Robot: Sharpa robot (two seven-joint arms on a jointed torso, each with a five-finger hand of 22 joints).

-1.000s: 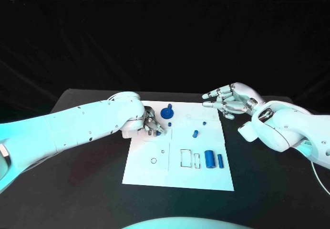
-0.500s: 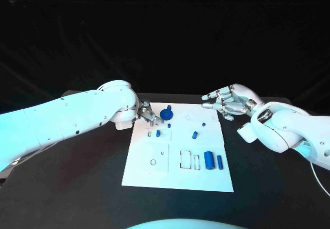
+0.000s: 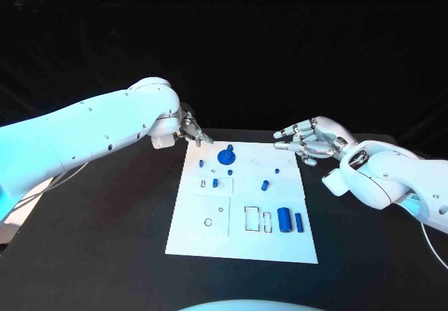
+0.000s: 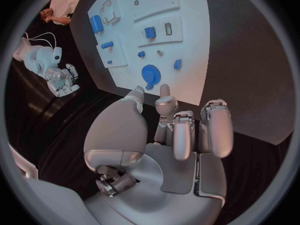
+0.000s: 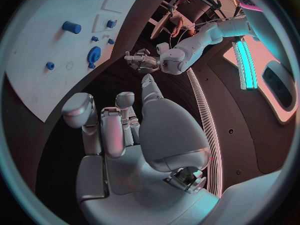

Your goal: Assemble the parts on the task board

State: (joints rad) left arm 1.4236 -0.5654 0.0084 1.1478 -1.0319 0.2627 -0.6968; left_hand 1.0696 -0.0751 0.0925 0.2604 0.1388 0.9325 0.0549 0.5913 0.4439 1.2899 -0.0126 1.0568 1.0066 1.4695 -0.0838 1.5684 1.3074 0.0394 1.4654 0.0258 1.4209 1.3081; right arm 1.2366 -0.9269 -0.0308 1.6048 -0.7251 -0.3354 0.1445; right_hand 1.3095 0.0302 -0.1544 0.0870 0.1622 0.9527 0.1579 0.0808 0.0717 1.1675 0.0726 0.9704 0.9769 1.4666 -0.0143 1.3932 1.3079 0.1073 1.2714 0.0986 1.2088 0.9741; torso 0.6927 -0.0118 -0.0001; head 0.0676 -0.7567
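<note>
While the board (image 3: 241,220) lies flat on the surface (image 3: 112,227), both robot hands hover off its far corners. The left robot hand (image 3: 190,128) and right robot hand (image 3: 308,138) hold nothing, fingers loosely curled and apart.

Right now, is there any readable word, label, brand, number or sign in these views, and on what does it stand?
None can be read.
Task board: thin outlined rectangles and small circles only, no letters or numbers.
Blue parts, such as the gear-like piece: no markings visible.
Left hand and right hand: no legible brand or label in the head or wrist views.
</note>
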